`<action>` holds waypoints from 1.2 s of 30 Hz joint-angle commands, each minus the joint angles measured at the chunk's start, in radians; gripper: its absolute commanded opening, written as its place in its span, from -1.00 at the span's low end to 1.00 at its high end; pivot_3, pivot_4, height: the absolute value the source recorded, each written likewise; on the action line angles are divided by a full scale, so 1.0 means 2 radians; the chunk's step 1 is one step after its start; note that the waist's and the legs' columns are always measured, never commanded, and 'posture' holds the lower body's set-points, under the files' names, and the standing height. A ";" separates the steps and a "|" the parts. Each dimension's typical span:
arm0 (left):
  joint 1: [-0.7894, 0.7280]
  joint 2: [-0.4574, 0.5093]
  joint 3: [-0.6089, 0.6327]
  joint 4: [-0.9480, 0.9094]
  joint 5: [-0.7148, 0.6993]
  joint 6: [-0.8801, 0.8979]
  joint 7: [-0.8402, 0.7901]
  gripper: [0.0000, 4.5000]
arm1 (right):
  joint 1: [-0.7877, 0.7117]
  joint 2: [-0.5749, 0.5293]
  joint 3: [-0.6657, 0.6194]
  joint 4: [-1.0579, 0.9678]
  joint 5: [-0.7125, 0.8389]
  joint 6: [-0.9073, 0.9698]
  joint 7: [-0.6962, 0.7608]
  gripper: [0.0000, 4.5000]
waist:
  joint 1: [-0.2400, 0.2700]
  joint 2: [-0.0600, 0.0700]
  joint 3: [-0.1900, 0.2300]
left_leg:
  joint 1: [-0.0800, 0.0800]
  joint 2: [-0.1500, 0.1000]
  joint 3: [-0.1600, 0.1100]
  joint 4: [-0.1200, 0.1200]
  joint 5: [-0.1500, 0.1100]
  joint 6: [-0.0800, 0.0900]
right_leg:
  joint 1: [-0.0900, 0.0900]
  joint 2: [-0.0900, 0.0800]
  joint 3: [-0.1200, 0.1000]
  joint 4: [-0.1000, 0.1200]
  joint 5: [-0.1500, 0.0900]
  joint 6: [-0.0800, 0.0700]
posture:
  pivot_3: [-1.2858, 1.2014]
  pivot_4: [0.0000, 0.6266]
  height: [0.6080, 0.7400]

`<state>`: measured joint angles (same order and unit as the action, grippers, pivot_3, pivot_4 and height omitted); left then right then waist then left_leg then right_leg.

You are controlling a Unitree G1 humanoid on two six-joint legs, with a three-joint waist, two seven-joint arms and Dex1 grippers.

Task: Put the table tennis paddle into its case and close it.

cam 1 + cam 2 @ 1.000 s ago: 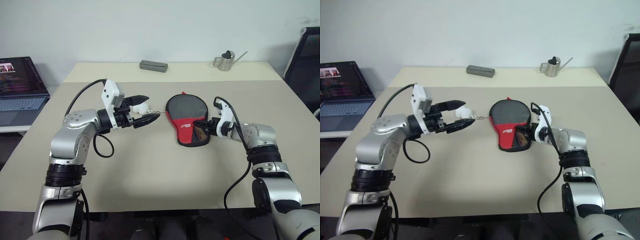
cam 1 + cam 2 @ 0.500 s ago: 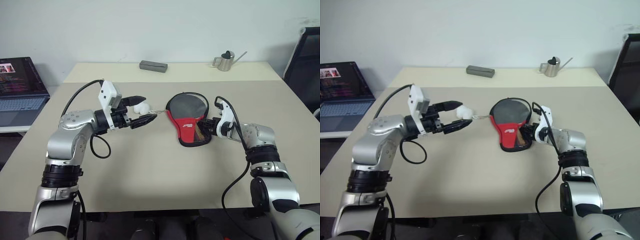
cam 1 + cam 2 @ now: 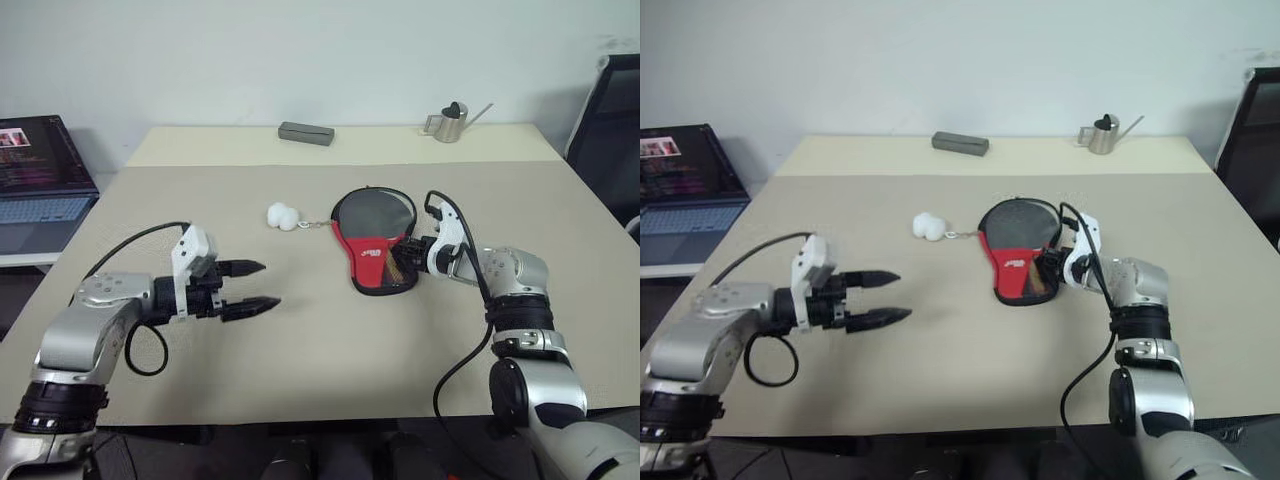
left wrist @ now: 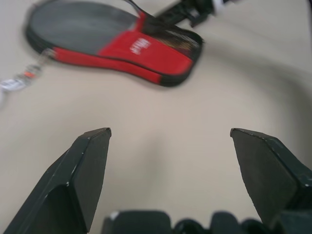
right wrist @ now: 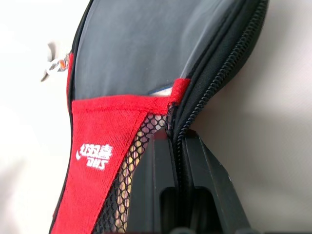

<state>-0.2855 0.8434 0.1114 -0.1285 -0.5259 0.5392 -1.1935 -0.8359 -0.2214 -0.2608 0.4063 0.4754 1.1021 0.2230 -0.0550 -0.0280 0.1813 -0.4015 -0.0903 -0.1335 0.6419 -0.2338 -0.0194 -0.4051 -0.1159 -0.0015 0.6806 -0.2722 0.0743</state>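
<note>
Case [image 3: 375, 245] flat on the table [image 3: 300, 370], right of the middle, round end toward the far edge, narrow end toward the near edge. Black fabric over the round part, red panel with a white logo below it, black mesh pocket at the narrow end. Zip seam in the right wrist view parted along the edge near the mesh. Paddle not told apart with certainty; a dark flat face fills the round part, handle hidden. White pom-pom [image 3: 283, 216] on the table just left of the case, joined to it by a short chain, lying free.

Right gripper [image 3: 410, 250] at the case's narrow end on its right side, fingers pressed together and pinching the case's edge at the zip seam, as the right wrist view shows with the two black fingers closed around the seam.

Left gripper [image 3: 255, 287] well apart from the case, over the table toward the near left corner, pointing right, fingers spread wide with nothing between them.

Grey bar-shaped block [image 3: 307, 132] near the far edge, left of centre. Small metal watering can [image 3: 452, 121] near the far edge toward the right corner. Laptop [image 3: 40, 180] open on a separate surface beyond the table's left edge.
</note>
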 commanded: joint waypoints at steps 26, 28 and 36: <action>0.034 0.044 -0.012 -0.111 -0.057 0.018 -0.079 0.91 | 0.216 -0.020 -0.036 -0.380 0.133 0.256 -0.055 -0.99 | 0.010 0.001 0.000 | 0.000 0.000 0.000 -0.002 0.000 0.000 | 0.000 0.000 0.000 -0.001 0.000 0.000 | 0.03 -0.52 1.00; 0.033 0.045 -0.017 -0.117 -0.062 0.021 -0.082 0.91 | 0.242 -0.036 -0.032 -0.398 0.163 0.256 -0.063 -0.99 | 0.012 0.001 0.000 | 0.000 0.000 0.000 -0.003 0.000 0.000 | 0.000 0.000 -0.001 -0.002 0.000 0.000 | 0.03 -0.52 1.00; 0.021 0.042 -0.040 -0.135 -0.078 0.032 -0.093 0.91 | 0.323 -0.095 -0.031 -0.445 0.311 0.256 -0.116 -0.99 | 0.013 0.000 0.000 | 0.000 0.000 0.000 -0.004 0.000 0.000 | 0.001 0.000 -0.002 -0.003 0.000 0.000 | 0.03 -0.52 1.00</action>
<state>-0.2315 0.9178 0.0378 -0.3574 -0.6595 0.6019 -1.3645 -0.2318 -0.3973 -0.3518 -0.4678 1.0253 1.5747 0.0116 -0.0282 -0.0270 0.1811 -0.4011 -0.0894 -0.1336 0.6329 -0.2341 -0.0188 -0.4033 -0.1169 -0.0048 0.6733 -0.2729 0.0742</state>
